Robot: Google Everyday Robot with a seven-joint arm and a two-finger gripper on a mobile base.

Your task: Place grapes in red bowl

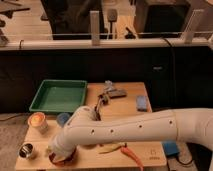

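Tool first: it is down at the near left corner of the desk, right over the red bowl, with the white arm stretched in from the right and covering most of it. From this angle I cannot tell whether it is open, closed or gripping anything. I cannot see the grapes anywhere, neither in the bowl's exposed edge nor loose on the desk, so they may be hidden under the wrist.

My reading is that the task is at the placing step, or very close to it: the tool is where it needs to be, but I have no proof that the grapes are in the bowl. What is left is to confirm the drop and lift clear.

Around the bowl I see a steel cup just to its left, a pale cup with an orange top further back and a small blue bowl beside that. A green tray sits at the back left, a grey object I cannot identify at the back middle, and a blue block towards the right. A yellow item and an orange one lie near the front edge.

The desk is pale wood. Behind it runs a dark panel topped by a railing, with a dim room beyond.
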